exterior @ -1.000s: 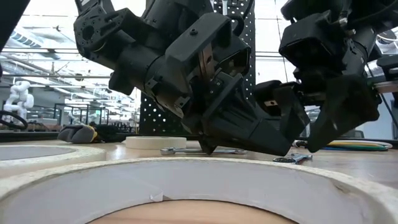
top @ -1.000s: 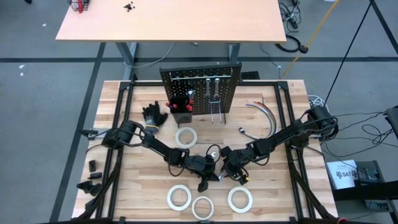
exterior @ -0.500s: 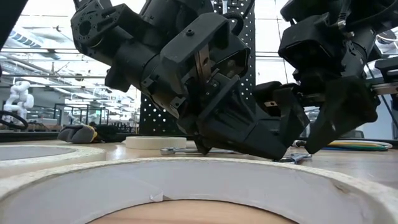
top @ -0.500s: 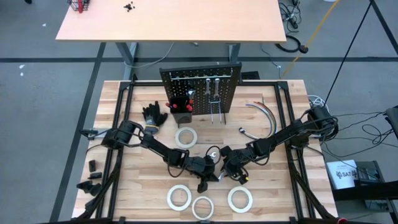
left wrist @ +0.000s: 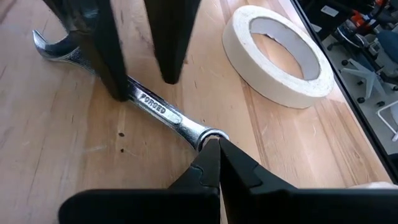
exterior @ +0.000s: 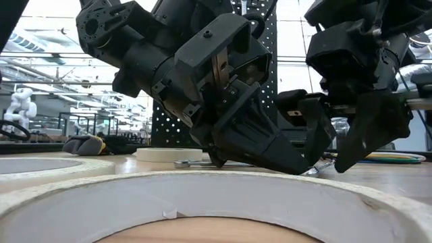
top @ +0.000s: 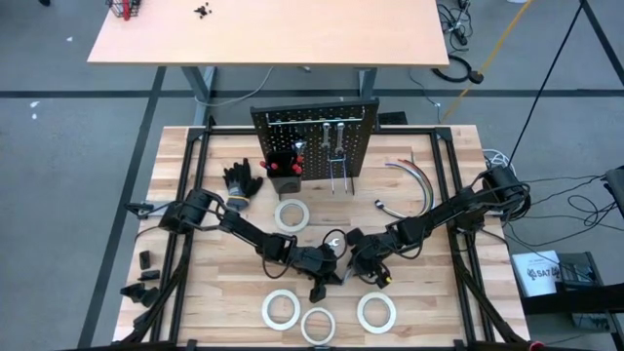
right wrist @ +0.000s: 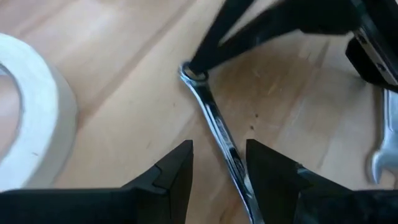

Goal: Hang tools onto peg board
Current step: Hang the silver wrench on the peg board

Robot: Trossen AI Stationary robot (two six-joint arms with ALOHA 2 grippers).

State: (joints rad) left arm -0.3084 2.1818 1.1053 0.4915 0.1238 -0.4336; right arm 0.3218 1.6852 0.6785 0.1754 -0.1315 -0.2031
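A silver wrench [left wrist: 155, 107] lies flat on the wooden table in front of the peg board [top: 314, 136]. My left gripper [left wrist: 212, 148] is shut, its tips at the wrench's ring end. My right gripper [right wrist: 219, 149] is open and points down. Its fingers [left wrist: 106, 62] stand on either side of the wrench's shaft [right wrist: 217, 124]. Whether a finger touches the shaft I cannot tell. In the high view both grippers meet at the table's middle, left [top: 330, 263] and right [top: 353, 252]. Screwdrivers and other tools hang on the peg board. My left gripper sets its shut fingertips on the wrench's ring end [left wrist: 206, 133], seemingly in the ring's opening. The fingers slant down onto it from the table's left and meet the wrench at a wide angle. The wrench's shaft and open end [left wrist: 46, 45] rest on the table.
Tape rolls lie around: one by the peg board [top: 291, 214] and three near the front edge [top: 281, 309], [top: 318, 325], [top: 375, 312]. A second wrench [right wrist: 385, 149] lies close to my right gripper. Black gloves [top: 242, 180] and grey hoses [top: 414, 175] flank the peg board.
My left gripper has tipped its fingers a little further down at the wrench's ring end, staying in place. My right gripper has kept its place astride the shaft.
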